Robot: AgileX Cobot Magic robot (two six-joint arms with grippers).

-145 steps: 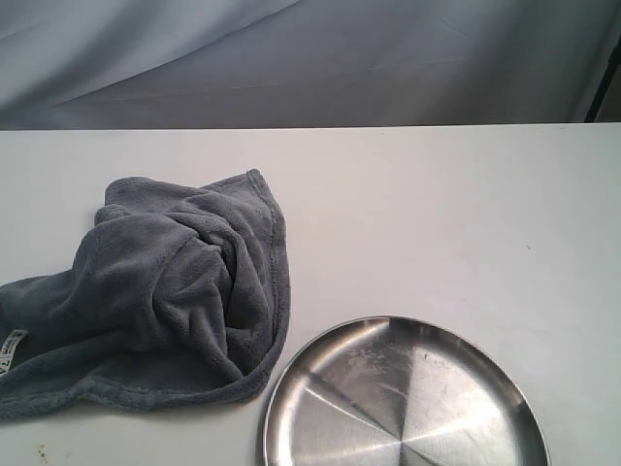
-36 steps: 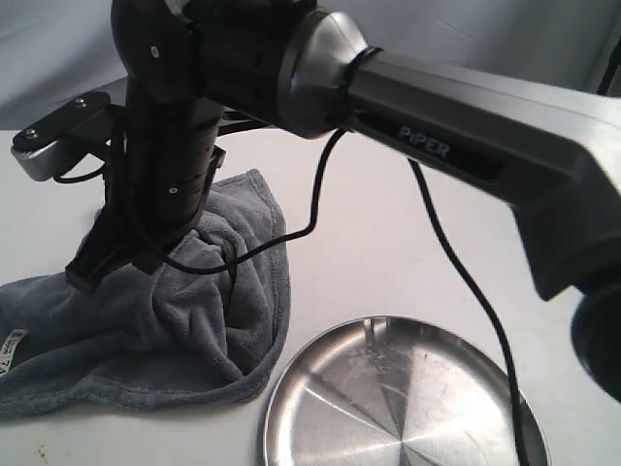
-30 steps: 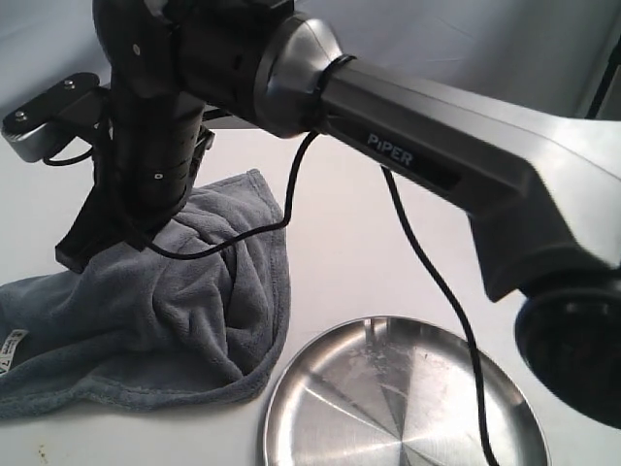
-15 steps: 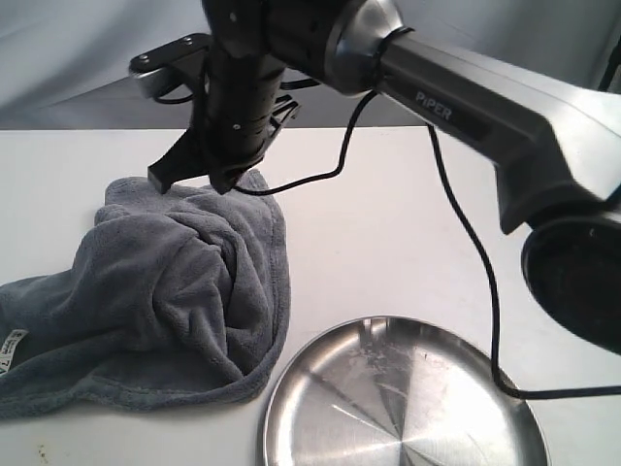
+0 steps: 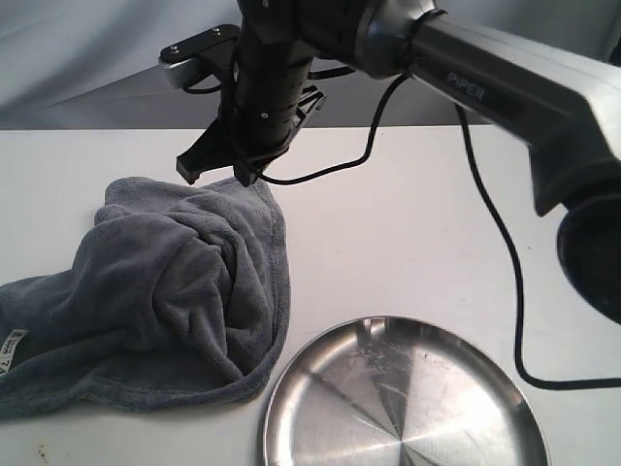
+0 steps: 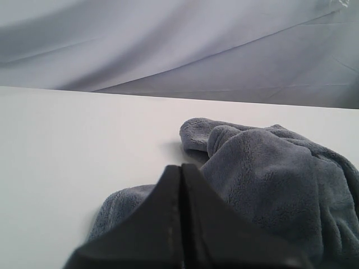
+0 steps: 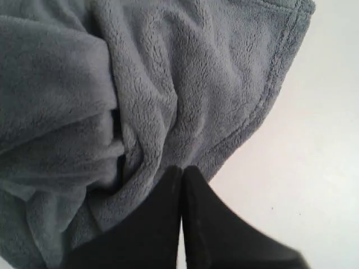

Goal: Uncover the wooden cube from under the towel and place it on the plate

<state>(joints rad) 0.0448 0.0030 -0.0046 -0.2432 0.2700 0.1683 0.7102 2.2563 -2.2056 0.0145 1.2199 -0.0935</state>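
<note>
The dark grey-blue towel (image 5: 165, 282) lies bunched on the left of the white table, with its small white tag (image 5: 14, 342) at the left edge. No wooden cube shows in any view. The shiny steel plate (image 5: 403, 398) sits empty at the front right. My right gripper (image 5: 215, 167) has reached across from the right. It hangs shut well above the towel's right edge and holds nothing. The right wrist view has the shut right gripper (image 7: 181, 168) over the towel (image 7: 140, 84). My left gripper (image 6: 180, 166) is shut, raised beside the towel (image 6: 269, 168).
The right arm's long grey link (image 5: 505, 87) spans the upper right of the scene. Its black cable (image 5: 505, 291) droops down to the table beside the plate. A grey curtain (image 5: 87, 58) hangs behind the table's far edge.
The right gripper has come down and across to above the towel's right edge. The towel lies in the same bunched shape.
</note>
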